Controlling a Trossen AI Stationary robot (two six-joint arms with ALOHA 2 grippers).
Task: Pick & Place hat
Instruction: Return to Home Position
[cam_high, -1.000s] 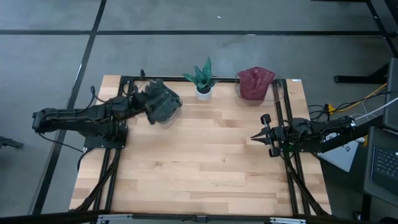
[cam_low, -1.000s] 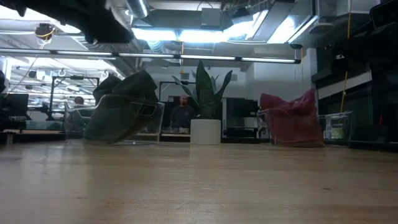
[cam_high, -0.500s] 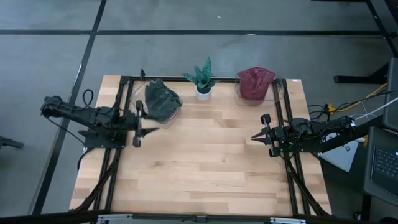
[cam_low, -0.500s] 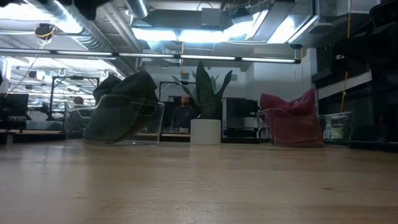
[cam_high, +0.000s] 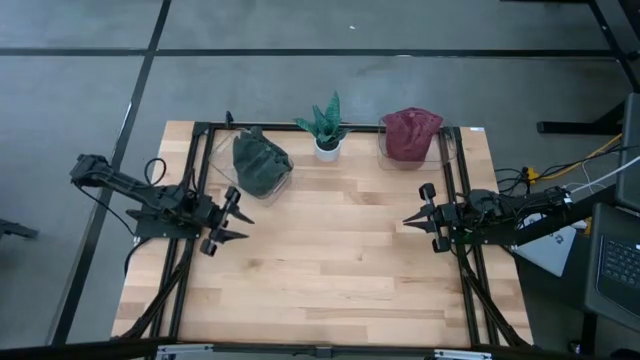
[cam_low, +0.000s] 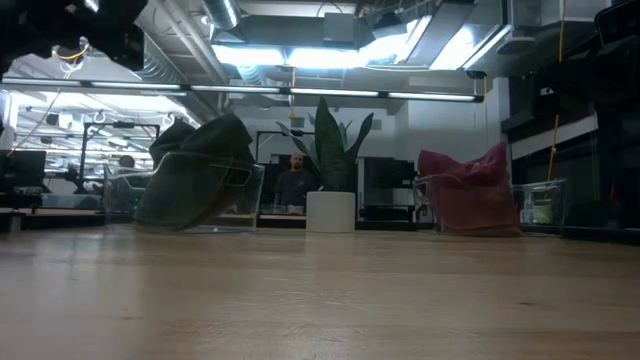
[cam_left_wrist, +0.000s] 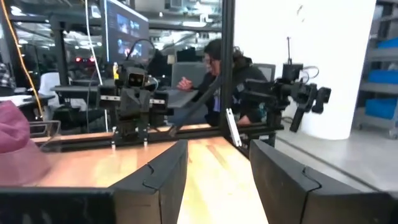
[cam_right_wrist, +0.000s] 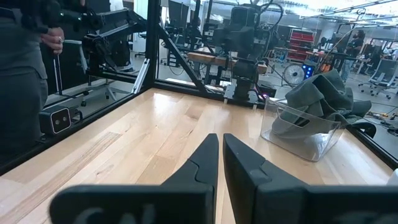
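Drawn back from the far-left bin over the last second, the left tool (cam_high: 238, 226) now sits by the left edge of the table (cam_high: 330, 270), roughly midway between near and far, pointing toward the middle. Its fingers are partly open with nothing between them. That suits a tool that has let go of its load and is likely folding back to its rest pose. The right tool (cam_high: 412, 221) has not moved. It waits by the right edge, facing the left tool across bare wood, its fingers almost closed with only a thin slit between them, and it grips nothing. Keeping both arms at the sides leaves the middle of the table free.

Farther back, along the far edge, stand three things in a row. On the left is a clear bin (cam_high: 285, 181) with the dark cap (cam_high: 258, 163) slumped inside it, bulging above the rim; the cap looks settled and well apart from the left tool. In the middle is a small potted plant (cam_high: 327, 128) in a white pot. On the right a second clear bin (cam_high: 447, 146) holds a red cap (cam_high: 410, 131). By the look of it, the caps are sorted by colour, one bin each.

Beyond the table lies a workshop room with ceiling lights, where a person (cam_low: 294, 180) shows behind the plant. No brand, label or writing can be read anywhere.
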